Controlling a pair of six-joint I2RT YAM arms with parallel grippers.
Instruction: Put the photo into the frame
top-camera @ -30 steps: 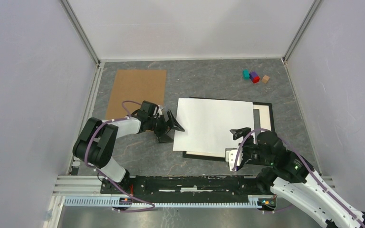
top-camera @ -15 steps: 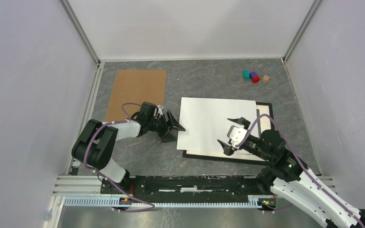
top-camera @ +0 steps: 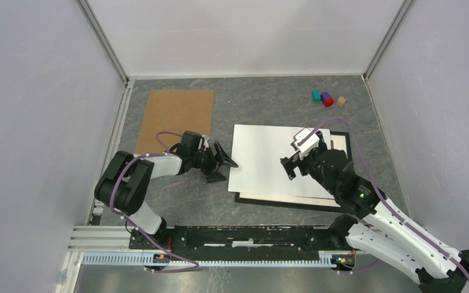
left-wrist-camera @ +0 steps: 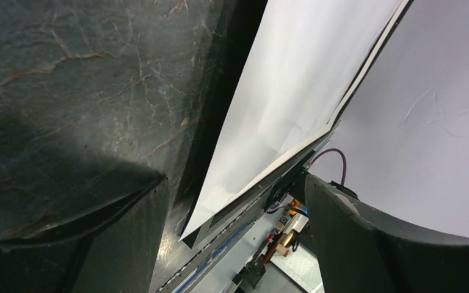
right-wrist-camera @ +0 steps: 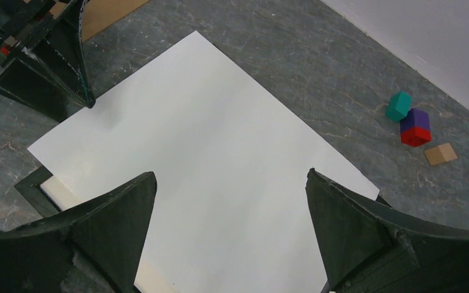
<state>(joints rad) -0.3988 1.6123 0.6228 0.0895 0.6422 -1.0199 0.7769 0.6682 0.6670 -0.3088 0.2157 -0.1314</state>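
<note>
Top view: photo (top-camera: 256,162) white side up, lying skewed on frame (top-camera: 262,201), probably not yet seated. Left gripper (top-camera: 229,171) spread, low at photo's left edge, probably to push it square. Right gripper (top-camera: 299,152) spread above photo's right part, pinching nothing. One board (top-camera: 174,119) far left, four blocks (top-camera: 327,99) far right.

Left wrist: photo edge between spread fingers (left-wrist-camera: 372,244), not gripped.

Right wrist: one photo, one frame, two grippers, both empty.
</note>
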